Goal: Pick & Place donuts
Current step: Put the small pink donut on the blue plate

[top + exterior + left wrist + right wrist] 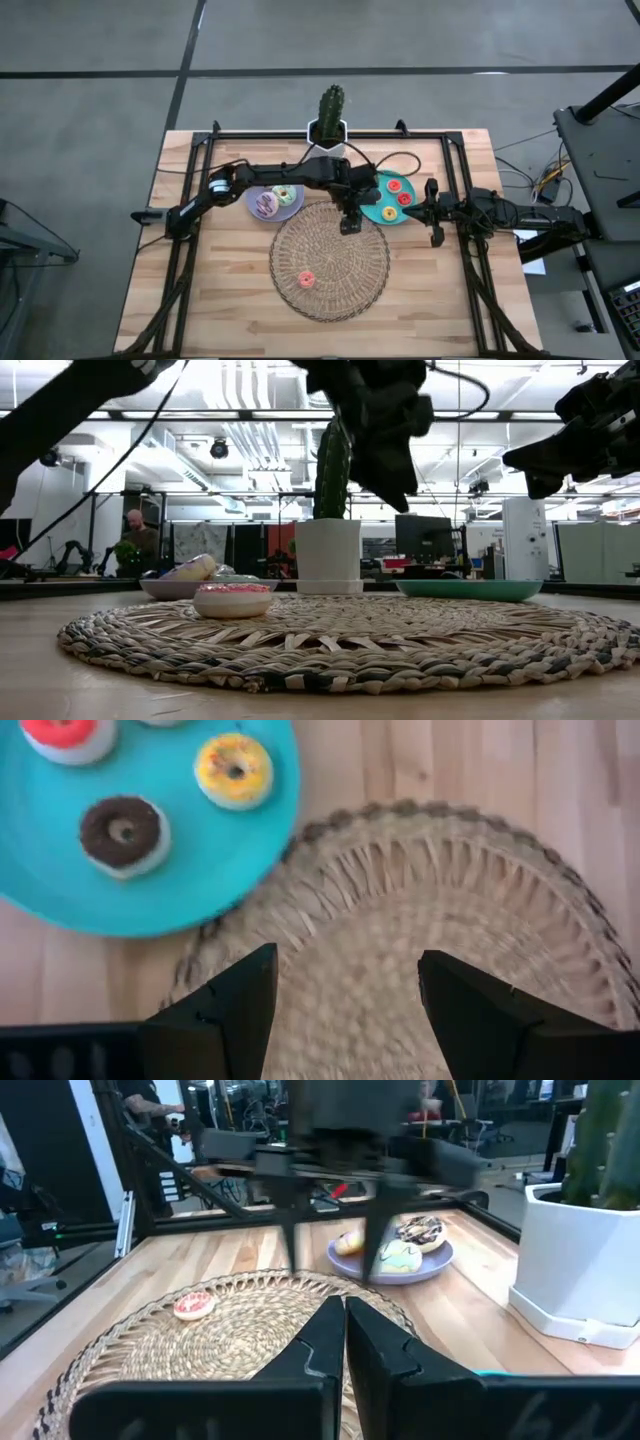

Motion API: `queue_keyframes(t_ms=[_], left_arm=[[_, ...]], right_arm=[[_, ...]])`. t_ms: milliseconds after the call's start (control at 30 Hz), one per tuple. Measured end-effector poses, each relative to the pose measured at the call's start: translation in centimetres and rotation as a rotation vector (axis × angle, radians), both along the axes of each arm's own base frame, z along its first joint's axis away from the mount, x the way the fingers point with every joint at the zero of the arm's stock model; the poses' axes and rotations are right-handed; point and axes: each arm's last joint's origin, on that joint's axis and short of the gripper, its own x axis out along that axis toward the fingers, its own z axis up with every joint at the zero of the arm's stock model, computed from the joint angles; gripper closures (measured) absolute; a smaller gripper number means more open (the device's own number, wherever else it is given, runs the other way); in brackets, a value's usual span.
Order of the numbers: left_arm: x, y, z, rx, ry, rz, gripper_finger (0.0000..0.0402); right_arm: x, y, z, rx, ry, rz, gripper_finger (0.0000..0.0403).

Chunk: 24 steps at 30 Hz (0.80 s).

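My left gripper (350, 224) (345, 970) hangs open and empty above the far right part of the wicker mat (330, 260), close to the teal plate (380, 210). A pink-iced donut (306, 279) (232, 600) lies flat on the mat's near left part. On the teal plate (200, 860) lie tiny donuts: red (60, 732), yellow (233, 768) and dark brown (122, 832); an orange one (404, 198) shows from above. The lavender plate (290, 212) holds larger iced donuts (400, 1258). My right gripper (420, 212) (345, 1330) waits shut, right of the teal plate.
A cactus in a white pot (330, 125) (328, 555) stands at the table's far edge, behind the two plates. Black rails (190, 230) run along the table's left and right sides. Bare wood (440, 300) lies near and right of the mat.
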Motion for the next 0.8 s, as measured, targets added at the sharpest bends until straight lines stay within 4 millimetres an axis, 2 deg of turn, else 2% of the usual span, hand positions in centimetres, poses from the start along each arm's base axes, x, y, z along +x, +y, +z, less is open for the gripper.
queue_keyframes(t_ms=[200, 400, 500, 800], left_arm=[[-0.6, -2.4, 0.8, 0.101, 0.019, -0.050, 0.0179], [-1.4, -4.8, 2.0, 0.207, 0.029, -0.053, 0.0131], [-2.0, -6.1, 2.3, 0.207, 0.050, -0.062, 0.0108], [-4.5, -12.1, 2.7, 0.184, 0.182, -0.144, 0.0101]], right_arm=[[0.0, 0.0, 0.0, 0.000, -0.001, -0.002, 0.0394], [0.0, 0.0, 0.0, 0.000, -0.001, -0.002, 0.0394], [0.0, 0.0, 0.0, 0.000, -0.002, 0.000, 0.0394], [0.0, 0.0, 0.0, 0.000, -0.002, -0.002, 0.0394]])
